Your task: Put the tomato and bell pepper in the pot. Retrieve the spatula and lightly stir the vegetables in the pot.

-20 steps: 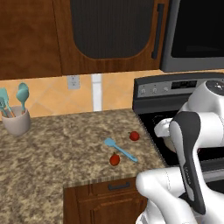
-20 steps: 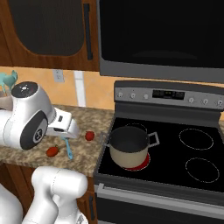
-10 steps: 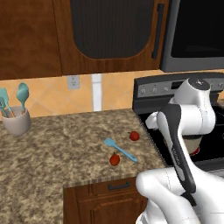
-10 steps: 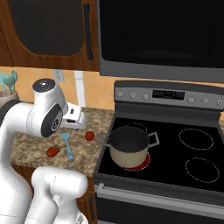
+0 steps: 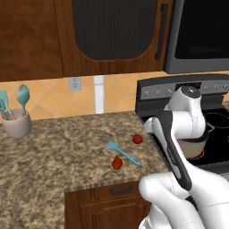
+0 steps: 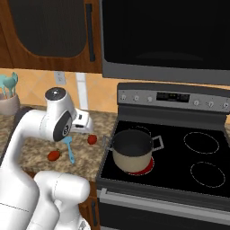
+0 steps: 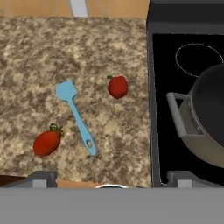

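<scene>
The round red bell pepper (image 7: 118, 86) lies on the granite counter near the stove edge, also at bell pepper and bell pepper. The orange-red tomato (image 7: 47, 142) with its green stem lies nearer the counter's front; tomato, tomato (image 6: 54, 155). Between them lies the light-blue spatula (image 7: 77, 116), spatula (image 5: 123, 153), spatula (image 6: 69, 148). The cream pot (image 6: 131, 149) stands on the glowing front-left burner, its dark inside holding nothing; pot (image 7: 205, 122), pot (image 5: 195, 146). My gripper (image 7: 112, 179) hangs open above the counter, over these things, holding nothing.
A beige holder with teal spoons (image 5: 16, 121) stands at the counter's far left. The black stove top (image 6: 197, 161) has other burners to the right of the pot. A microwave (image 6: 170, 40) and dark wood cabinets hang above. The counter's front edge lies just below the tomato.
The arm has swung inward and lowered, carrying the hand over the counter beside the stove. The tomato, pepper, spatula and pot have stayed put. The jaws stayed open.
</scene>
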